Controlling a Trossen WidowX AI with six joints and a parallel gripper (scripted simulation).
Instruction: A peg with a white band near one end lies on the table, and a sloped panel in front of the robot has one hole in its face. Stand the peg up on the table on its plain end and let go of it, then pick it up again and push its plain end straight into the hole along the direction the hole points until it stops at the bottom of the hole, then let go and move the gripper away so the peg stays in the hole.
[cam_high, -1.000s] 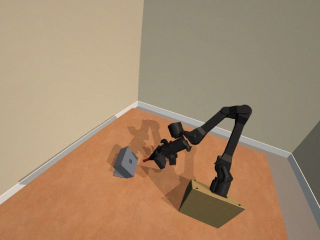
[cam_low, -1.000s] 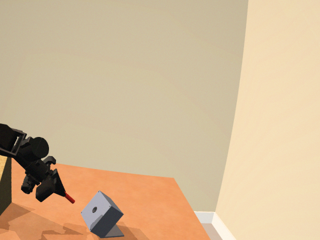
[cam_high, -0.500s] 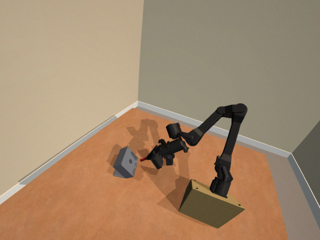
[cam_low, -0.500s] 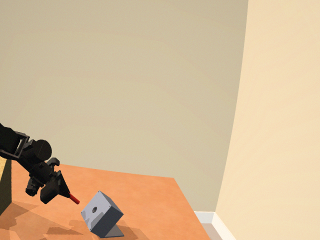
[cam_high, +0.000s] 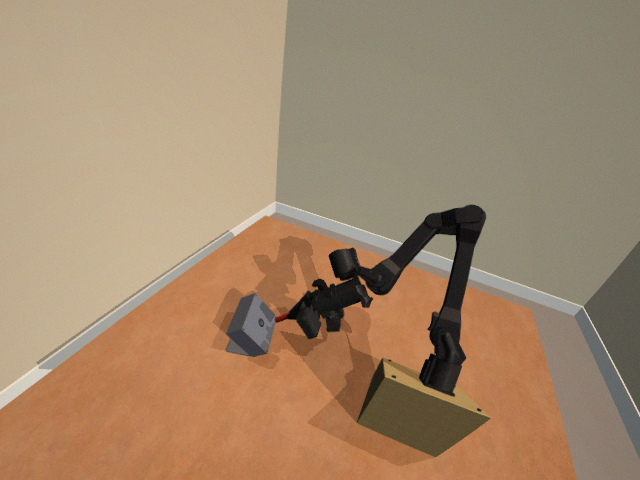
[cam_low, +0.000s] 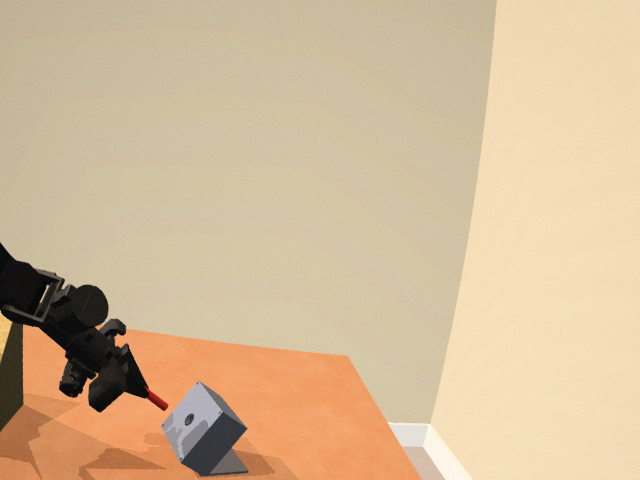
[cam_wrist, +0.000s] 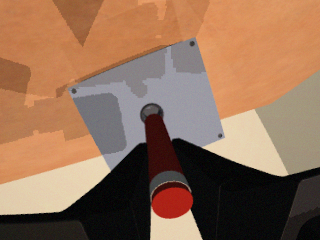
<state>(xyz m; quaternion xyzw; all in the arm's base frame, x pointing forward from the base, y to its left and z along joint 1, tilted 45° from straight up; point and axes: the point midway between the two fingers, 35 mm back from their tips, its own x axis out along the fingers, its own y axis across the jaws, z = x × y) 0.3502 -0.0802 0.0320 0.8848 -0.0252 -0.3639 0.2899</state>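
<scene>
The red peg (cam_high: 281, 317) (cam_low: 158, 399) (cam_wrist: 162, 150) is held tilted in the air, its plain end pointing down toward the panel. Its banded end is close to the wrist camera. My gripper (cam_high: 292, 313) (cam_low: 146, 393) (cam_wrist: 159, 148) is shut on the peg. The grey sloped panel (cam_high: 250, 320) (cam_low: 199, 401) (cam_wrist: 185, 100) faces the gripper. Its hole (cam_high: 261, 322) (cam_low: 189, 419) (cam_wrist: 151, 108) is uncovered in the top and exterior views. The plain end is short of the panel face in the exterior view. In the wrist view the peg's far end overlaps the lower part of the hole.
The arm stands on a wooden base block (cam_high: 423, 413) to the right in the top view. The panel rests on the orange table top (cam_high: 170, 403) (cam_low: 289, 382). Walls stand behind the table. Shadows of the arm fall around the panel.
</scene>
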